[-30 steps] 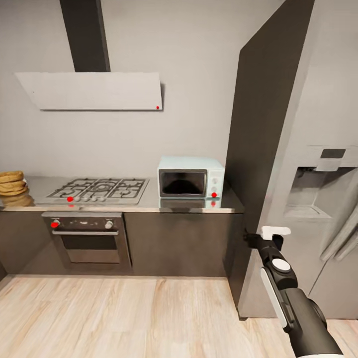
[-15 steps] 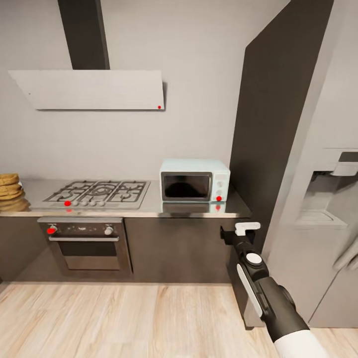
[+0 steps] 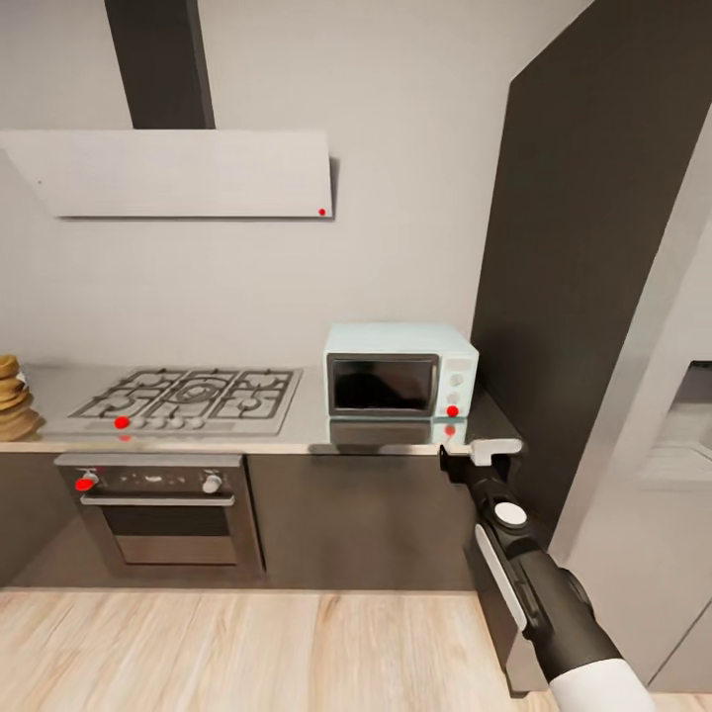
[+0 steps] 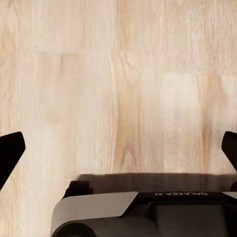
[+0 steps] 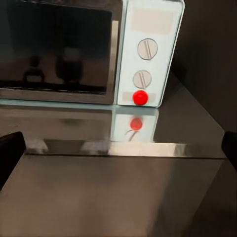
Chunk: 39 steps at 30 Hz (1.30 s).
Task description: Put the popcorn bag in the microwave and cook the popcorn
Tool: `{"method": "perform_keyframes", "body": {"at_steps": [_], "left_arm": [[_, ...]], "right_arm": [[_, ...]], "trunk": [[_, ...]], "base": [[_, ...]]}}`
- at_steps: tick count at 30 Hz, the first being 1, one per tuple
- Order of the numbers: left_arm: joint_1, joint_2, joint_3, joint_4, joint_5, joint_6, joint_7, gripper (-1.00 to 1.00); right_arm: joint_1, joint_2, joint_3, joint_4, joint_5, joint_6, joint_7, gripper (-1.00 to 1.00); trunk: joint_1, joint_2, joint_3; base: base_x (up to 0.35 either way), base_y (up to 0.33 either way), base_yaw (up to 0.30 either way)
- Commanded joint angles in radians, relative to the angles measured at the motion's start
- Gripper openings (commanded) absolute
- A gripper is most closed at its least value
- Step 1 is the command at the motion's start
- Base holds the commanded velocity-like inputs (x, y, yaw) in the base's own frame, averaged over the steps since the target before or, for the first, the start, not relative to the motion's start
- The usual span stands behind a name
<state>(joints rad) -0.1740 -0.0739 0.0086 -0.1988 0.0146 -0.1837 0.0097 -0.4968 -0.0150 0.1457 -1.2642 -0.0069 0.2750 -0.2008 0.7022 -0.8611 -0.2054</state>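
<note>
1. While rolling closer than a second ago, head view: microwave (image 3: 400,370) larger, door shut, on the table (image 3: 297,435); right end effector (image 3: 482,453) raised near the table's edge, empty.
2. Left wrist: left end effector (image 4: 118,148) spread wide, empty, over plank floor (image 4: 118,74).
3. Right wrist: fingertips (image 5: 10,153) wide apart, facing the microwave's red light (image 5: 140,97).

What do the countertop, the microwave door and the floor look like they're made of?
Countertop: looks like polished grey steel; it mirrors the microwave and its red light.
Microwave door: dark glossy glass, showing faint reflections; the body looks like pale blue painted metal or plastic.
Floor: pale wood planks, matt, with visible grain and board seams; could equally be laminate.
</note>
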Motion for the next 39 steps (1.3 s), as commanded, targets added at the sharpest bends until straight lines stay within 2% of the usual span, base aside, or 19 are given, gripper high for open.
{"method": "perform_keyframes", "body": {"at_steps": [1,8,17,25,39], "left_arm": [[-0.001,-0.001,0.001,0.001,0.001,-0.003,0.001,1.00],[-0.001,-0.001,0.000,0.001,0.001,-0.003,0.001,1.00],[0.000,-0.003,-0.002,0.000,0.000,-0.003,0.001,1.00],[0.000,-0.004,-0.003,0.000,-0.001,-0.003,0.001,1.00],[0.001,-0.003,-0.003,0.001,-0.001,-0.003,0.001,1.00]], "right_arm": [[0.000,-0.001,0.005,-0.015,-0.001,0.008,-0.008,1.00],[0.020,-0.003,0.008,-0.107,-0.001,0.031,-0.009,1.00],[0.021,-0.003,0.006,-0.113,-0.001,0.033,-0.008,1.00],[0.021,-0.003,0.006,-0.112,-0.001,0.034,-0.009,1.00],[0.018,-0.003,0.003,-0.092,0.000,0.033,-0.007,1.00]], "trunk": [[0.001,-0.001,-0.001],[0.001,-0.001,-0.001],[0.001,-0.001,-0.001],[0.001,-0.001,-0.001],[0.001,-0.001,-0.001]], "base": [[0.344,0.140,0.000],[0.344,0.171,0.000],[0.135,0.061,0.000],[0.294,-0.011,0.000],[0.071,-0.052,0.000]]}}
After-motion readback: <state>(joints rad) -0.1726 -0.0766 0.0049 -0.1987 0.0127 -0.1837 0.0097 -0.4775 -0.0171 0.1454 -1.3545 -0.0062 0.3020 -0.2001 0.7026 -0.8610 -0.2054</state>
